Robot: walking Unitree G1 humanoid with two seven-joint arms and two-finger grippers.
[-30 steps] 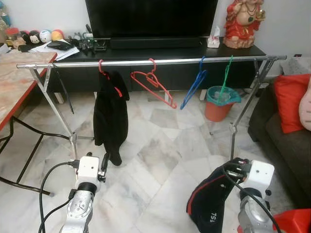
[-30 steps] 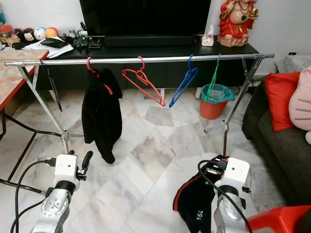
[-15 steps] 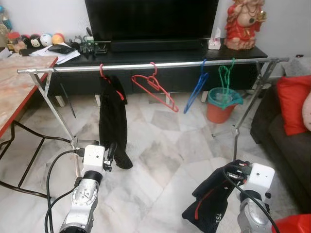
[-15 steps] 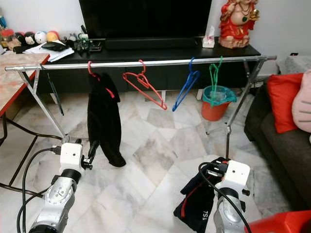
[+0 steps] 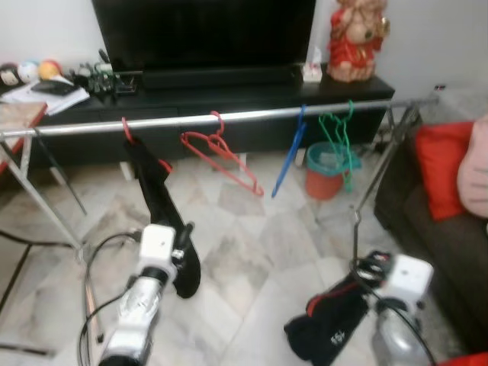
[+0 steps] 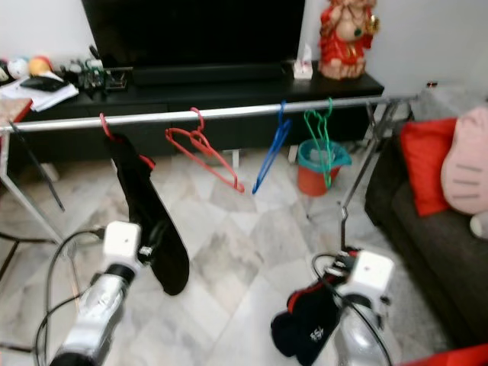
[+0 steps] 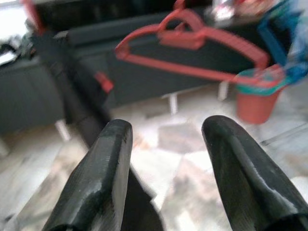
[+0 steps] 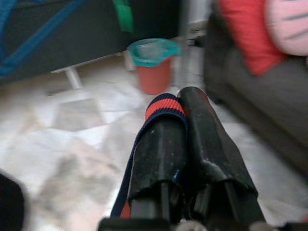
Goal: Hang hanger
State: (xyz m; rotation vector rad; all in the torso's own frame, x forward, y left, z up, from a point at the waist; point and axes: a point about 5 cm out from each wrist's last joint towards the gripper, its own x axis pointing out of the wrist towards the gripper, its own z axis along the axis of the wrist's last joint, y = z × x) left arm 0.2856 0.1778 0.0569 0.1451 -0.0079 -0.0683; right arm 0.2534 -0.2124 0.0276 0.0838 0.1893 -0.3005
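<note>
Four hangers ride the rail (image 5: 252,115): one under a black garment (image 5: 164,213) at left, then a bare red hanger (image 5: 221,151), a blue (image 5: 288,156) and a green (image 5: 339,137). The left gripper (image 7: 163,183), fingers wide apart and empty, faces the red one. It looks light, stiff and slick, best taken by its lower bar. The right gripper (image 8: 185,144), fingers closed, pinches a limp dark cloth (image 5: 328,332); its white print ends in SL, the first letter unreadable.
</note>
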